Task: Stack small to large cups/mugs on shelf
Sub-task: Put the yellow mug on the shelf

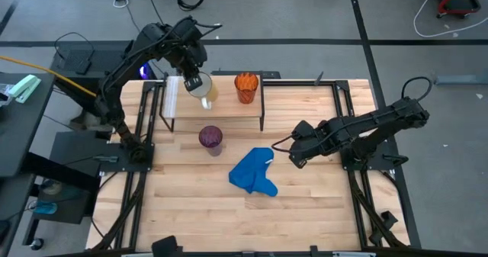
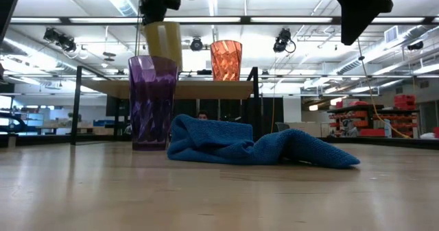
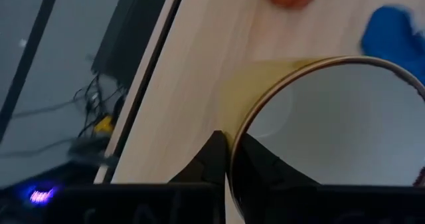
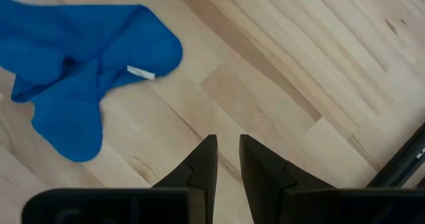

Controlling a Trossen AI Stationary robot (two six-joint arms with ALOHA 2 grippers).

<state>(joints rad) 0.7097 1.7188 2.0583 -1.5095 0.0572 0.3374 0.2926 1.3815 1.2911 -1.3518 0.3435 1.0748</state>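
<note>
Bright strip lights run across the ceiling of the big room behind the table (image 1: 305,203), and a grey floor with black cables lies around it. On the light wood table stands the shelf (image 1: 229,108), a low board on thin black legs.

Up over the shelf hangs the left claw (image 1: 192,80). It is pinched tight on the rim of the mug (image 1: 204,89), which looks pale yellow outside and white inside. One finger is inside the mug and one is outside. In the low view the mug (image 2: 163,46) hangs under the claw; I cannot tell if it touches the board. The orange cup (image 1: 246,87) stands on the shelf just beside this claw, on the side toward the right arm. The purple tumbler (image 1: 211,139) stands on the table in front of the shelf, near the claw but lower down.

The right claw (image 1: 293,159) waits over the bare table with nothing in it, and its two fingers (image 4: 206,161) have a small gap between them. The crumpled blue cloth (image 1: 253,173) lies on the table just beside it, between it and the purple tumbler.
</note>
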